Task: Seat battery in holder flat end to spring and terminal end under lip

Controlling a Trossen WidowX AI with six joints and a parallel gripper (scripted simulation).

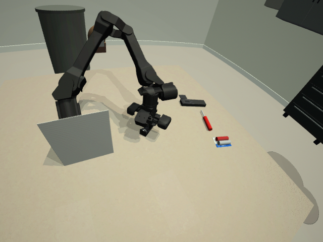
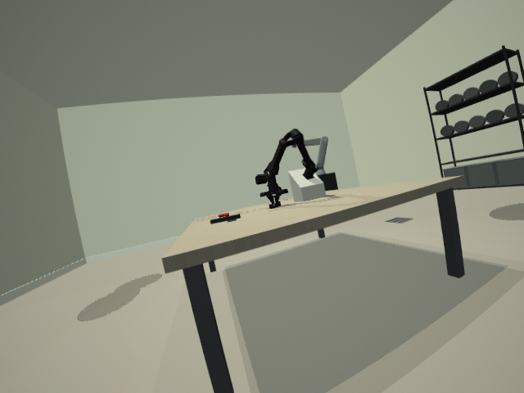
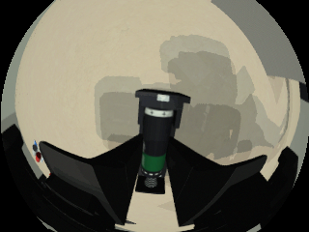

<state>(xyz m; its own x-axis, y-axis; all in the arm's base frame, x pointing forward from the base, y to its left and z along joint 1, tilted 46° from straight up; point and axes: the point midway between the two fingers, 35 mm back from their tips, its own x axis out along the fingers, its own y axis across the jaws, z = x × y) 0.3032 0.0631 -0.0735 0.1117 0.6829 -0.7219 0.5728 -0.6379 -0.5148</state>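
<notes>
The black battery [image 3: 156, 137], with a green band and a pale ring, lies lengthwise in the black holder [image 1: 143, 131] [image 3: 184, 99]. My gripper [image 3: 154, 139] [image 1: 150, 124] [image 2: 274, 204] points down and is open around the battery, one finger clear of each long side. In the wrist view the pale-ring end is at the holder's lip, and its terminal nub is not visible. The green end is beside the spring [image 3: 151, 183], whose coils still show. Whether it touches the spring or lies fully flat cannot be told. The top and exterior views hardly show the battery.
A grey upright panel [image 1: 81, 137] stands near the arm's base. Right of the gripper in the top view are a black tool-like object [image 1: 193, 103], a red-handled screwdriver [image 1: 207, 123], and a red cylinder [image 1: 222, 138] and a white cylinder [image 1: 224, 142] on a small card.
</notes>
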